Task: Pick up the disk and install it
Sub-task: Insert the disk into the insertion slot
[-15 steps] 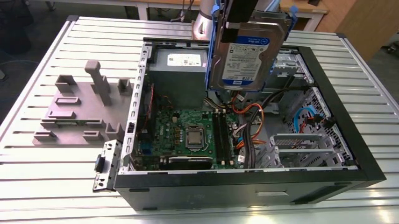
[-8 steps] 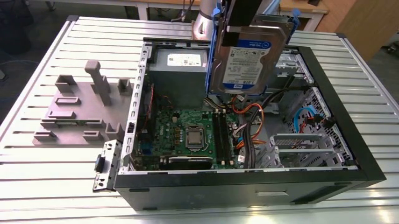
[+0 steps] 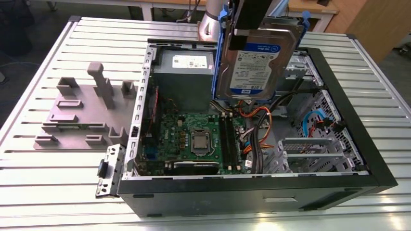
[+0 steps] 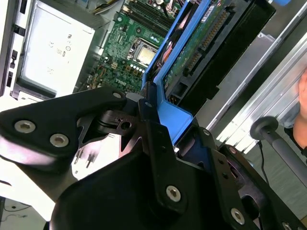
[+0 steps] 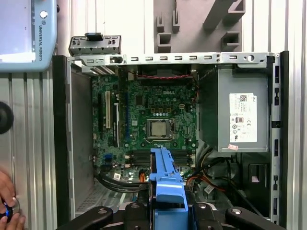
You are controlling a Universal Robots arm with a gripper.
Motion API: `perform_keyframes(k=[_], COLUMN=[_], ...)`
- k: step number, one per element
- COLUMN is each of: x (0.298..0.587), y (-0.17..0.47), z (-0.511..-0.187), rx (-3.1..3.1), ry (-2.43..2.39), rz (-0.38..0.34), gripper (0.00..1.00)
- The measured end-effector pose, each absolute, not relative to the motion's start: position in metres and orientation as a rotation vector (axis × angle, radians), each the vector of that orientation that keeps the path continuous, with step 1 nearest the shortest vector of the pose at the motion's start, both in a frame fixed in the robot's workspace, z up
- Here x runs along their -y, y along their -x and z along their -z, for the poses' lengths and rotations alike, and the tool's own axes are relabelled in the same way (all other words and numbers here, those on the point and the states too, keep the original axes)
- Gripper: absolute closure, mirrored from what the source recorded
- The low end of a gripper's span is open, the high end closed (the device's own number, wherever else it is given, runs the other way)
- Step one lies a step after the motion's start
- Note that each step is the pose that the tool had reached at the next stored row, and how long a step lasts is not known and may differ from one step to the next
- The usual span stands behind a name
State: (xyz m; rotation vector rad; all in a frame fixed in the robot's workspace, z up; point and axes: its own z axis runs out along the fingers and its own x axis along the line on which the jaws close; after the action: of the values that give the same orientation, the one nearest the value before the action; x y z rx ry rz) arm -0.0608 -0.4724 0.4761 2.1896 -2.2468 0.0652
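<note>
The disk (image 3: 258,62), silver-grey with a white and blue label and blue side rails, hangs upright above the open computer case (image 3: 359,144). It is over the gap between the power supply and the right-hand bays, clear of the parts below. My gripper (image 3: 258,29) is shut on its upper end. In the second wrist view the black fingers (image 4: 153,120) clamp the blue rail (image 4: 169,115), and the disk's (image 4: 201,43) circuit-board side shows beyond them. In the first wrist view the disk's blue rail (image 5: 167,184) stands edge-on above the motherboard, between the gripper's (image 5: 168,211) black fingers.
Inside the case lie the green motherboard (image 3: 192,137), a grey power supply (image 3: 186,72) with a white sticker, cables, and a metal drive cage (image 3: 311,151). A grey plastic fixture (image 3: 83,108) sits on the slatted table (image 3: 51,168). A person's hand (image 5: 8,206) rests beside the case.
</note>
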Motion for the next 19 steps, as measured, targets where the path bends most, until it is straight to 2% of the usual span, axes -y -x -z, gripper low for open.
perform_keyframes(k=[19], x=[0.4778], y=[0.0536], z=[-0.4769], rx=[2.246], ry=[-2.189], rz=[-0.066], gripper=[0.64])
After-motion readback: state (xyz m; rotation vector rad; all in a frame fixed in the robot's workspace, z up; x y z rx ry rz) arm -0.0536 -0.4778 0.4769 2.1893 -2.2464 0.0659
